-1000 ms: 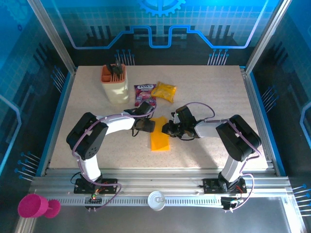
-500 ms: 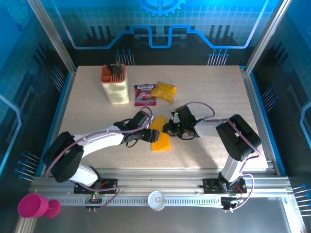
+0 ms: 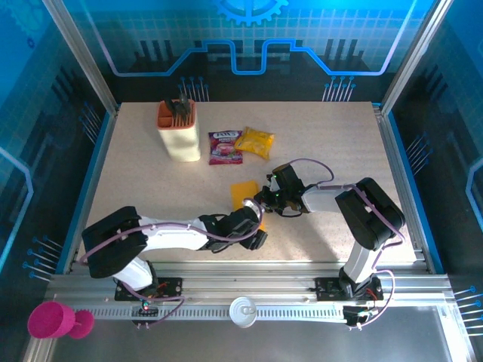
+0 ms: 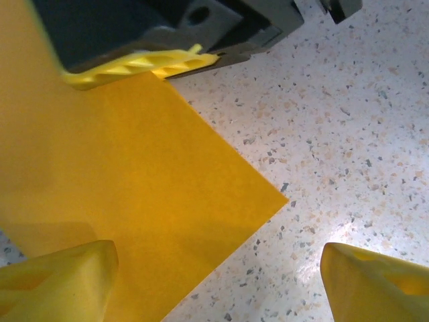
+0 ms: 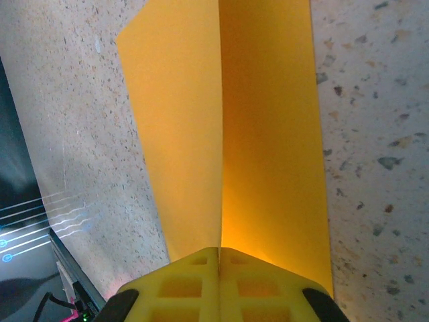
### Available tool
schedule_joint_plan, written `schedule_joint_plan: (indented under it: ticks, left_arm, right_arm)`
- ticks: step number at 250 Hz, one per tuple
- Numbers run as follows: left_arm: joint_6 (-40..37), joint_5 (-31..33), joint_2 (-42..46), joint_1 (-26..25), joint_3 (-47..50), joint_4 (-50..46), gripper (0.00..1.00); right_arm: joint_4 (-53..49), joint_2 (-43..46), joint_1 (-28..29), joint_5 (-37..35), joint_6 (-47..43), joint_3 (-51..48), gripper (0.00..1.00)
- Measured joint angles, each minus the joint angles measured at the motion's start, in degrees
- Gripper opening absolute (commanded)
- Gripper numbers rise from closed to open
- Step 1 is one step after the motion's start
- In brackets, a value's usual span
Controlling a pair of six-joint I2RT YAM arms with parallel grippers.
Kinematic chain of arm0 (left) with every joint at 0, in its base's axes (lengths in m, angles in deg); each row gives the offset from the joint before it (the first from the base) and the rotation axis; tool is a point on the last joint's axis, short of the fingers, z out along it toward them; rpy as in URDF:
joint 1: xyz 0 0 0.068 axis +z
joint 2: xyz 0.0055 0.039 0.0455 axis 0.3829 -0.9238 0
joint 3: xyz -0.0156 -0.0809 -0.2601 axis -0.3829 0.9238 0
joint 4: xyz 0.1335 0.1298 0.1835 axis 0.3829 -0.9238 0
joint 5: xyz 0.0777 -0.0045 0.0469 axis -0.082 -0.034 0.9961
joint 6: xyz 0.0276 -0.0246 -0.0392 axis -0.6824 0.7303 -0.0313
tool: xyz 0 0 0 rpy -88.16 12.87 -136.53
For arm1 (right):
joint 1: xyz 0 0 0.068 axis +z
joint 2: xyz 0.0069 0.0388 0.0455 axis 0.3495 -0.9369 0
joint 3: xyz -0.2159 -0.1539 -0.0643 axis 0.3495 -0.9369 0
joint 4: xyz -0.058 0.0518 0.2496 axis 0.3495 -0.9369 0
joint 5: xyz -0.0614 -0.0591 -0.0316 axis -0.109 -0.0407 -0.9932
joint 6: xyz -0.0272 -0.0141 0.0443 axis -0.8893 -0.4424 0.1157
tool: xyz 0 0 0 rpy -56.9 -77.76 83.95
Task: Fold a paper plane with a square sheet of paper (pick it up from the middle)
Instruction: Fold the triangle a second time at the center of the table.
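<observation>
Right gripper (image 5: 220, 267) is clenched on the square sheet of paper (image 3: 243, 194), its ribbed yellow plastic fingers (image 5: 181, 287) pressed together on the fold line. From its wrist cam, one sharp straight crease runs away from the fingers, with two flat flaps on either side. The left flap ends in an angled corner.

The paper is thin, matte, plain orange-yellow and unprinted. It sits mid-worktop, just left of the right gripper and on the far side of the left gripper.

Left gripper (image 4: 214, 285) is released, jaws wide, nothing between them. One yellow fingertip (image 4: 60, 282) is over the paper's near edge; I can't tell if it touches. The other is over bare worktop (image 3: 332, 143). In the left wrist cam a clean pointed paper corner lies flat on the surface.

The worktop is pale speckled stone-look, flat with a slight sheen.

At the far side, well apart from the paper:
- cream holder (image 3: 179, 137), boxy with an orange top
- purple-red printed packet (image 3: 225, 147)
- crinkly glossy yellow snack bag (image 3: 255, 142), just beside the packet
</observation>
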Motion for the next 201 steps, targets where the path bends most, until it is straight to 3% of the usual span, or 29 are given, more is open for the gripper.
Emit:
schedule_joint_plan:
  ticks: [44, 73, 122, 201]
  left_arm:
    - [-0.13, 5.33, -2.62, -0.35, -1.97, 0.63, 0.80]
    - [-0.48, 8.07, -2.69, -0.35, -2.29, 0.87, 0.73]
    - [-2.14, 9.77, -2.69, -0.35, -2.34, 1.46, 0.45]
    - [-3.17, 9.44, -1.09, -0.35, -2.27, 2.58, 0.15]
  right_arm:
    - [0.00, 0.00, 0.02, 0.00, 0.02, 0.00, 0.06]
    - [0.00, 0.00, 0.04, 0.00, 0.02, 0.00, 0.06]
    - [0.04, 0.00, 0.11, 0.00, 0.63, 0.00, 0.07]
    - [0.04, -0.11, 0.22, 0.00, 1.07, 0.00, 0.06]
